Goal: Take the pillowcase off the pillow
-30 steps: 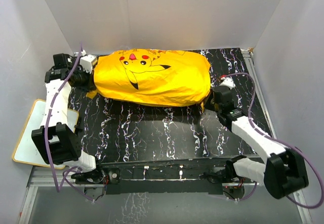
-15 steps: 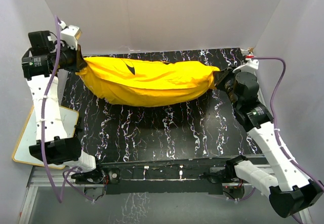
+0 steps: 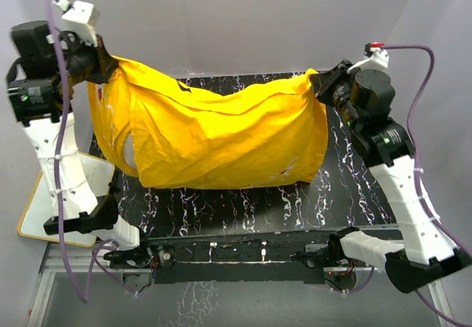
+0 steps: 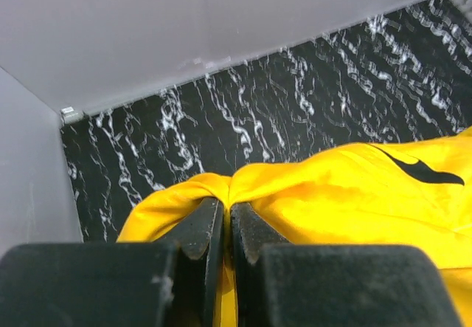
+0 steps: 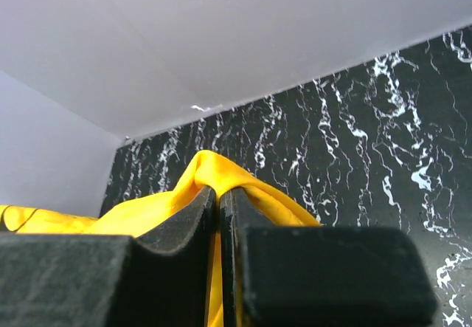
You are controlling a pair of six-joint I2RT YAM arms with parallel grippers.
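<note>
The yellow pillowcase hangs like a full sack between my two raised grippers, its lower edge near the black table. My left gripper is shut on its upper left corner, and the left wrist view shows the fingers pinching a bunch of yellow fabric. My right gripper is shut on the upper right corner, with fabric pinched between its jaws. A pale patch of the pillow shows in the case's left side opening. The rest of the pillow is hidden inside.
A flat whiteboard with a wooden rim lies off the table's left edge beside the left arm. White walls close in the back and both sides. The arm bases stand at the near edge.
Both grippers have risen and spread apart with the case's corners. The covered pillow has gone from lying on the table to hanging from them, and the Pikachu face has turned out of sight.
</note>
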